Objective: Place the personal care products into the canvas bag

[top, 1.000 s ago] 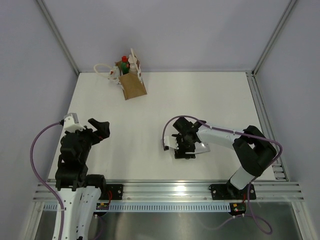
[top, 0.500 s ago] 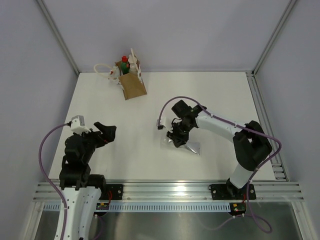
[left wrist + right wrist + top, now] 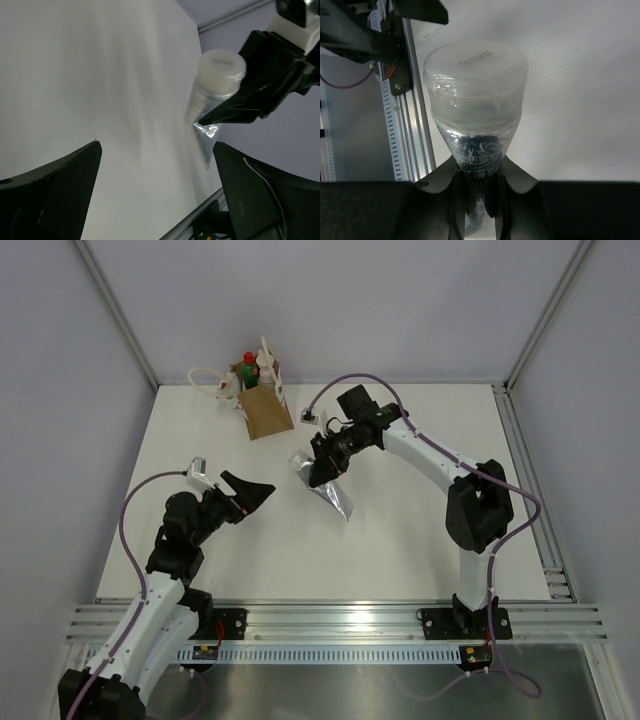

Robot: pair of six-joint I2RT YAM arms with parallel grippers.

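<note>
Now, right fingers (image 3: 321, 462): clamped on silver-grey flat tube (image 3: 330, 494).
Left fingers (image 3: 252, 491): spread wide, nothing held.
Canvas bag (image 3: 266, 412): upright, near tube.

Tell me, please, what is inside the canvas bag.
Sticking out of the canvas bag: the green red-capped squeeze bottle and the beige pump bottle. Its walls hide their lower parts and anything else inside.

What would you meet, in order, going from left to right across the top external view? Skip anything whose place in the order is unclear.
left arm's base → canvas bag → silver-grey flat tube → right arm's base
</note>
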